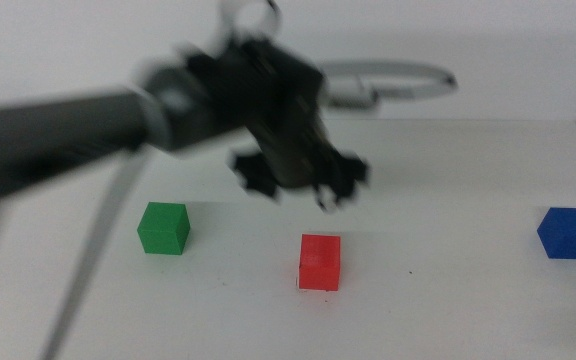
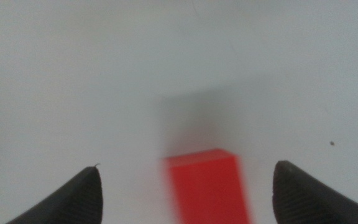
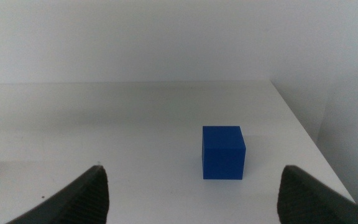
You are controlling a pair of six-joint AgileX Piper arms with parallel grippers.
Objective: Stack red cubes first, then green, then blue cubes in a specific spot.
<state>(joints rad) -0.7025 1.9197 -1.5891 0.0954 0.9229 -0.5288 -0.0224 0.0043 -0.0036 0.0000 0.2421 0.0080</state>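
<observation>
- We see the left gripper (image 1: 303,185) motion-blurred, jaws apart, above the red cube (image 1: 319,262)
- Red cube sits mid-table; green cube (image 1: 163,228) left
- Right gripper (image 3: 191,186) spread, blue cube (image 3: 223,152) far right

We note even, bright light; the dark left arm (image 1: 58,130) and small matte red cube (image 2: 210,186) are motion-blurred; soft shadows.

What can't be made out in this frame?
- Middle view: left pincer smeared by motion blur; its height above the red cube is unclear.
- Left wrist view: the red cube is blurred and cut by the picture's edge.
- Square marking: not discernible in any view.
- Right arm: outside the middle view; its wrist view shows the blue cube.
</observation>
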